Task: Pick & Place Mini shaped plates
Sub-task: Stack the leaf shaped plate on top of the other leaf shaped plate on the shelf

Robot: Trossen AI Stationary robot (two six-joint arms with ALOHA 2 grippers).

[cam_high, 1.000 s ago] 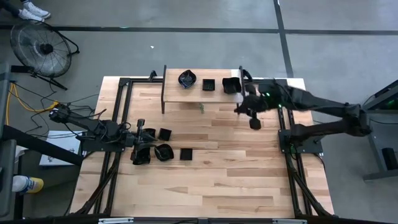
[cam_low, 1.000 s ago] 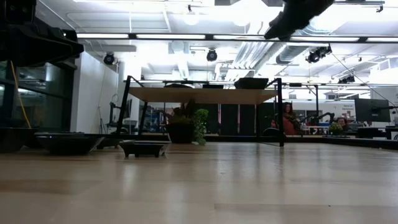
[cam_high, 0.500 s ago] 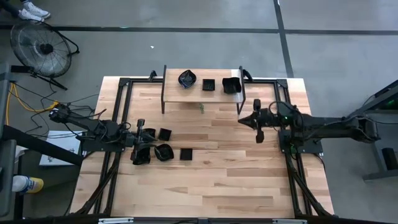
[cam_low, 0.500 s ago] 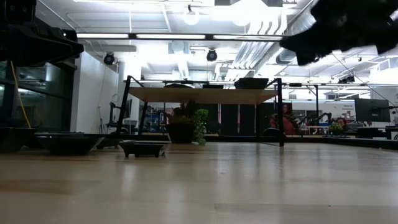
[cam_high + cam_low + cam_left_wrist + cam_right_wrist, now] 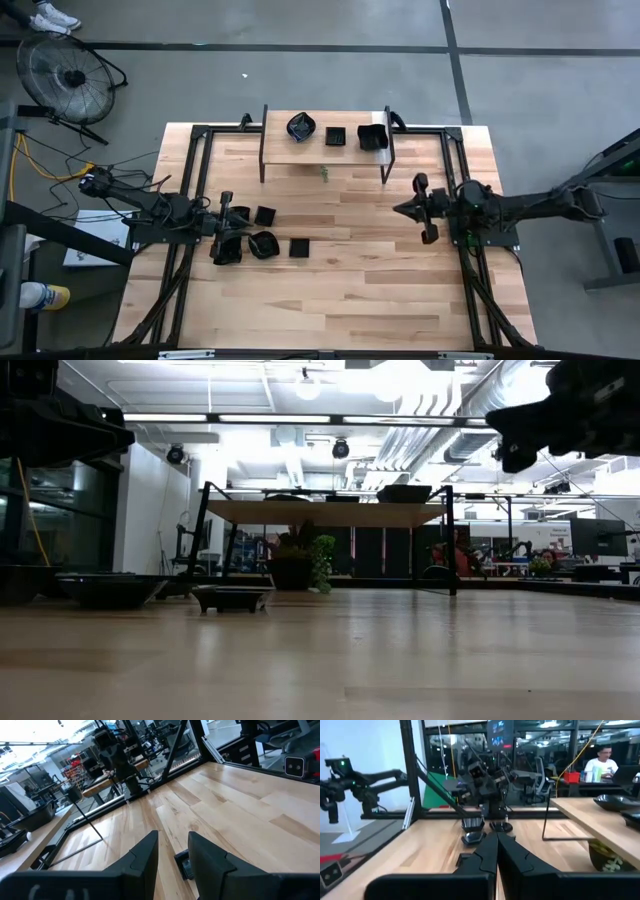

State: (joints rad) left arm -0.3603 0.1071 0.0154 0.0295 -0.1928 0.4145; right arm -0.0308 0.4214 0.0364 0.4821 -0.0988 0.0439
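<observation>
Pulled back from the raised shelf (image 5: 325, 150) since a second ago, the right claw (image 5: 424, 209) now hangs over the worktop (image 5: 350, 280) near its right frame, fingers clenched together and empty; three mini shaped plates (image 5: 335, 136) sit on the shelf; five more (image 5: 265, 243) lie on the worktop's left; the left claw (image 5: 226, 243), slightly parted, hangs above them.

Left gripper (image 5: 228, 240) raised, jaws parted; right gripper (image 5: 424, 208) raised, jaws together.
</observation>
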